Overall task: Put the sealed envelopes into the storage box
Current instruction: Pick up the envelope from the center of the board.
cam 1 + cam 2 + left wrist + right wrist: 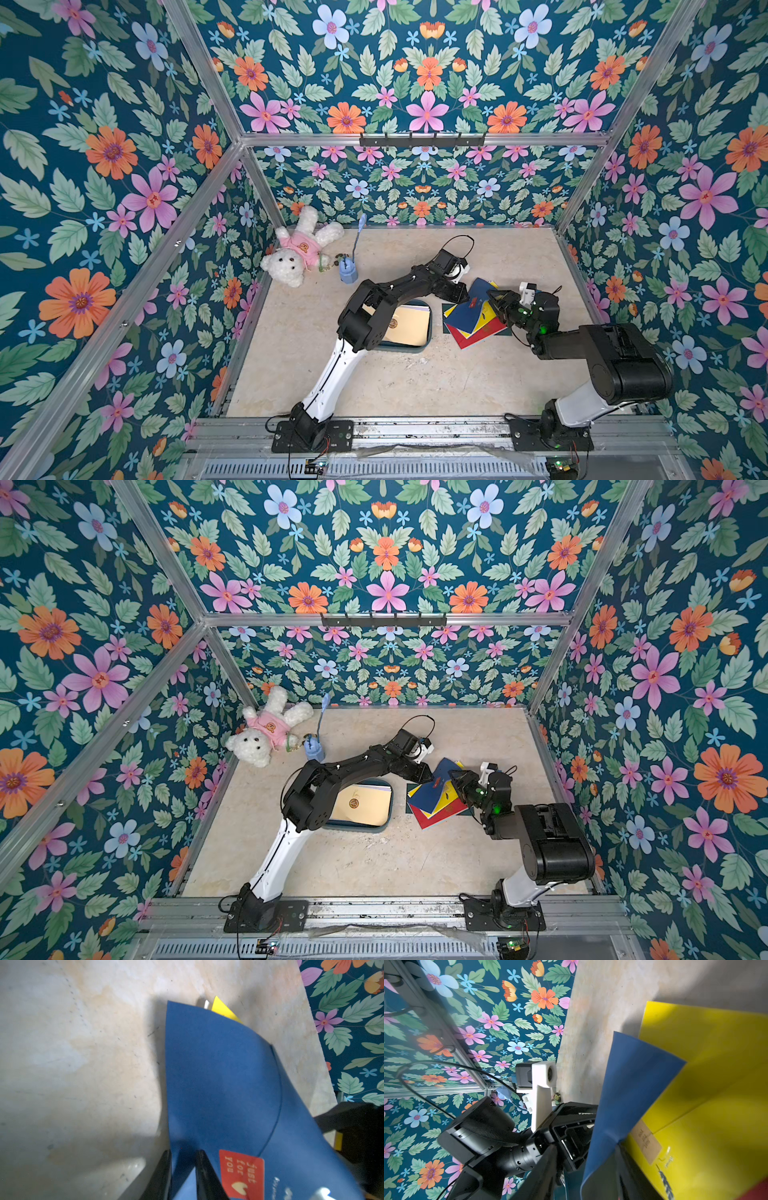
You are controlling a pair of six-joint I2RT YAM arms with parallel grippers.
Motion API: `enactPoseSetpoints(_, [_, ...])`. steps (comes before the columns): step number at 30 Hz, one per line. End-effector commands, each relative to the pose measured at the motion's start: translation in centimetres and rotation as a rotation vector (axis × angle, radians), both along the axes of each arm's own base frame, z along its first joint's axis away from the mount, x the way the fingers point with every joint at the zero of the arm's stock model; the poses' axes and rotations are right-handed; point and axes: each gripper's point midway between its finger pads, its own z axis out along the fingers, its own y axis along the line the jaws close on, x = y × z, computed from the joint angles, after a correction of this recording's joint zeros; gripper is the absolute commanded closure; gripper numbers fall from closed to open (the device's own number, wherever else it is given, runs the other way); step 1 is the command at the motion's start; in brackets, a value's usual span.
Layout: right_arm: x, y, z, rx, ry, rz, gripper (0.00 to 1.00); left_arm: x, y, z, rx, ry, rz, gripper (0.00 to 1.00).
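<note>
Now your left gripper [182, 1156] pinches the navy envelope [218, 1084] tight between its fingers; your right gripper [586, 1152] stands half open, that envelope passing between its fingers.

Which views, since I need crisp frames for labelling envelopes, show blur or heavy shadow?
Left wrist: the navy envelope goes soft at its near end and throws a dark shadow on the table. Right wrist: the yellow envelope is partly shaded, its near end out of focus. Both top views: sharp and evenly lit.
</note>
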Motion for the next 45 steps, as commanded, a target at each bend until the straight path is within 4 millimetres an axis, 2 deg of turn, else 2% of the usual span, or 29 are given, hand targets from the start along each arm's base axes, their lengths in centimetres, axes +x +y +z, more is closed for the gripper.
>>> enactPoseSetpoints(1, [-1.0,0.9,-0.8,0.005,0.042,0.057,0.51,-1.7,1.6,-2.8,0.098,0.077,-0.001,0.74])
enactPoseSetpoints(8, [-0.5,0.7,0.8,0.027,0.015,0.040,0.49,-1.8,1.7,-2.8,0.101,0.075,-0.001,0.74])
enactPoseSetpoints(14, [-0.5,0.7,2.4,0.169,0.032,-0.011,0.48,-1.9,1.7,-2.8,0.099,0.077,-0.002,0.74])
enactPoseSetpoints(20, [-0.3,0.6,2.5,0.208,0.040,-0.028,0.48,-1.8,1.6,-2.7,0.091,0.076,-0.002,0.74])
enactPoseSetpoints(25, [-0.6,0.6,0.4,0.101,0.101,-0.004,0.55,-1.8,1.6,-2.4,0.091,0.070,-0.002,0.74])
enactPoseSetpoints(29, [-1.0,0.0,-1.6,-0.059,0.142,0.005,0.68,-1.5,1.6,-1.9,0.083,0.058,0.006,0.72])
enactPoseSetpoints(32, [-1.2,-0.6,-2.8,-0.170,0.170,0.007,0.73,-1.2,1.4,-1.4,0.074,0.047,0.011,0.72])
enactPoseSetpoints(34, [-1.2,-0.6,-3.0,-0.186,0.168,0.018,0.78,-1.0,1.4,-1.1,0.071,0.040,0.016,0.71])
enactPoseSetpoints(39, [-0.9,-0.6,-2.8,-0.231,0.153,0.045,0.93,-0.2,1.1,0.7,0.051,-0.004,0.036,0.66])
enactPoseSetpoints(42, [-0.1,-0.6,-1.2,-0.297,0.104,0.078,1.00,0.6,1.1,3.1,0.033,-0.062,0.060,0.64])
enactPoseSetpoints(45, [0.9,-0.6,1.5,-0.377,0.020,0.120,1.00,1.9,1.7,6.3,0.015,-0.147,0.112,0.58])
